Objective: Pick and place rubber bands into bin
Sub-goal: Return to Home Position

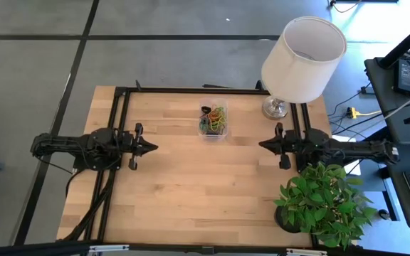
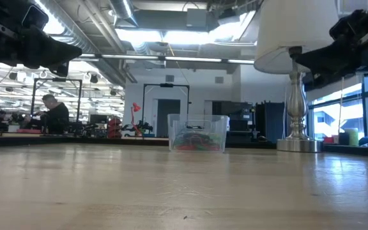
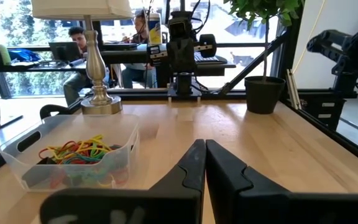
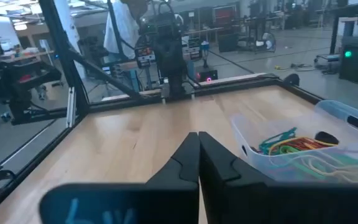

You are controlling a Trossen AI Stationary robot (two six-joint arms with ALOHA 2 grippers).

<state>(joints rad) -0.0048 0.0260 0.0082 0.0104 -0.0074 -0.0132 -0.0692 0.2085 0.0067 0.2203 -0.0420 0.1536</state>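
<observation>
open workshop beyond: grey floor (image 1: 191, 64), ceiling lights (image 2: 165, 35) (exposed ducts (image 2: 110, 22)), bright windows (image 3: 17, 31)

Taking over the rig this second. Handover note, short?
Left gripper: shut, empty, at the left side of the table, pointing inward.
Right gripper: shut, empty, at the right side, facing the left one.
Rubber bands: mixed-colour heap inside the bin, which stands at the far middle, beside the lamp.
Done: no loose bands show on the wood.
Left: nothing visible to pick; the left arm looks parked, the right is still moving.
</observation>
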